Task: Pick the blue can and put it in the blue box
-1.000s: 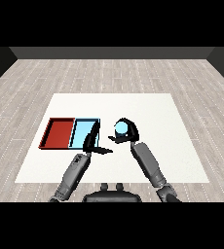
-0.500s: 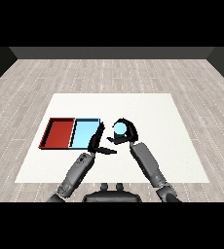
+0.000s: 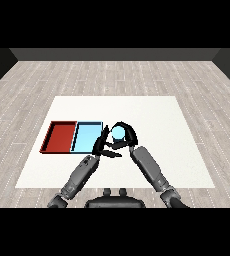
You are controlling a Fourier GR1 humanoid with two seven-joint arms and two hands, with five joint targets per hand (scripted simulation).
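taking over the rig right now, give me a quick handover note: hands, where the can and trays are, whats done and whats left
Right hand: curled round the blue can, holding it just right of the light blue tray.
Left hand: fingers straight, holding nothing, at the light blue tray's right edge, close beside the can.
Trays: red tray on the left, light blue tray next to it, side by side on the white table.
Done: the can is picked.
Left: carry the can a little further left over the light blue tray, set it down inside, and let go.
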